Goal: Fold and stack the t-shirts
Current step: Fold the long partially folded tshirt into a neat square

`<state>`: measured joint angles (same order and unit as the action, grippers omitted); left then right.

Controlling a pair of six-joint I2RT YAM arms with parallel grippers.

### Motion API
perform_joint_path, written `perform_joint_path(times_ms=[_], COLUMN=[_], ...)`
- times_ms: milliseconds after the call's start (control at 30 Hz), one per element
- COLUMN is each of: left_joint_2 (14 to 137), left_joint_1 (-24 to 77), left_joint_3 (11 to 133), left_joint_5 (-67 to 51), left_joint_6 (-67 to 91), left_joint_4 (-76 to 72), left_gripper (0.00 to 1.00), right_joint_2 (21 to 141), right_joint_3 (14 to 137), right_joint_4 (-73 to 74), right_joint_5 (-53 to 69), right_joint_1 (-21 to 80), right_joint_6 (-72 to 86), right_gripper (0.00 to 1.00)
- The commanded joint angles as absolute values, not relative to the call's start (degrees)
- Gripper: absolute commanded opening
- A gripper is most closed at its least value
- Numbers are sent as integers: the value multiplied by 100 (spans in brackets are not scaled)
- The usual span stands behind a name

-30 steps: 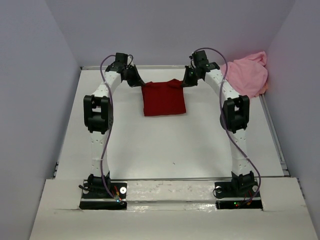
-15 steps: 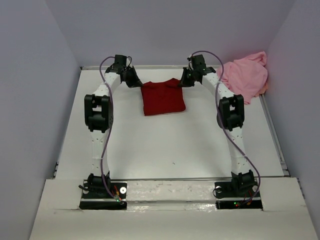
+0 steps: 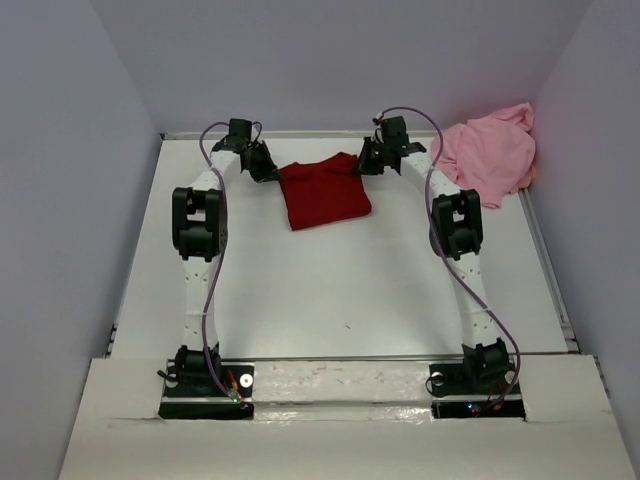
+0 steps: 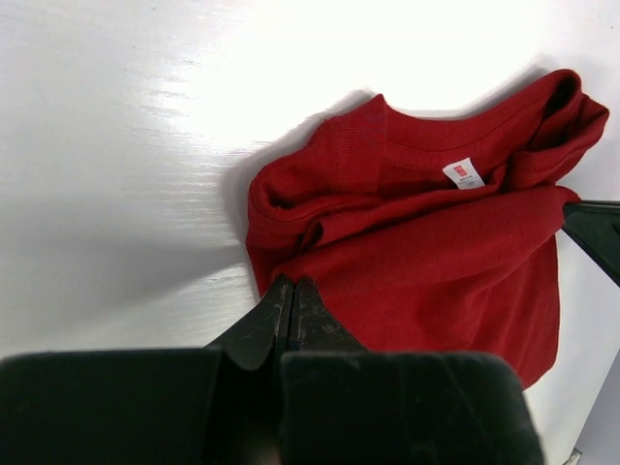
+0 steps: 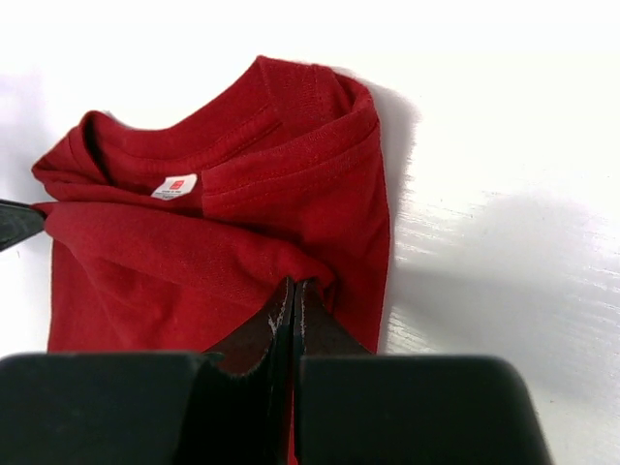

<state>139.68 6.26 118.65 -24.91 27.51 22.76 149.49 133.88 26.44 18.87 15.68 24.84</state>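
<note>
1. Top external view: we see the dark red t-shirt [image 3: 325, 195] folded on the surface [image 3: 350, 290], the pink t-shirt [image 3: 490, 150] heaped far right.
2. The left pincer [image 4: 293, 291] and right pincer [image 5: 294, 291] clamp the red shirt's far corners.

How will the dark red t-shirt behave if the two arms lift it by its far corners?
Probably floppy: the dark red t-shirt bunches into soft folds where the left tool and right tool pinch it, so it should sag between them. It looks thin, likely light. The folded layers may slide open when raised.
</note>
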Motion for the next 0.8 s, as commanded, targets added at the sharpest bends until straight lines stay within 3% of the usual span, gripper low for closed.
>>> perform_joint_path(times_ms=[0, 333, 367, 400, 433, 467, 500, 633, 767], left_joint_2=[13931, 13869, 13869, 13860, 13869, 13887, 13895, 13782, 13579], left_joint_1=[554, 466, 457, 448, 448, 431, 431, 439, 439], left_joint_3=[11945, 11699, 11690, 11689, 11681, 11707, 11724, 11672, 11558], left_joint_5=[-2417, -2233, -2224, -2215, -2224, -2241, -2250, -2162, -2048], left_joint_6=[2619, 2470, 2470, 2470, 2470, 2470, 2461, 2452, 2443], left_joint_4=[2118, 2074, 2083, 2083, 2083, 2092, 2109, 2040, 1855], left_gripper=[1, 1, 1, 1, 1, 4, 7, 48, 68], right_joint_2=[15082, 14994, 14968, 14959, 14959, 14968, 14942, 14810, 14739], right_joint_3=[13474, 13158, 13140, 13114, 13105, 13113, 13078, 12885, 12876], right_joint_4=[2153, 2074, 2074, 2074, 2083, 2083, 2083, 1951, 1925], right_joint_5=[1828, 1609, 1600, 1608, 1756, 1810, 1837, 1846, 1881], right_joint_1=[1433, 1380, 1380, 1380, 1380, 1380, 1380, 1380, 1380], right_joint_6=[2566, 2479, 2496, 2513, 2548, 2523, 2522, 2505, 2479], right_gripper=[1, 1, 5, 30, 45, 51, 56, 58, 59])
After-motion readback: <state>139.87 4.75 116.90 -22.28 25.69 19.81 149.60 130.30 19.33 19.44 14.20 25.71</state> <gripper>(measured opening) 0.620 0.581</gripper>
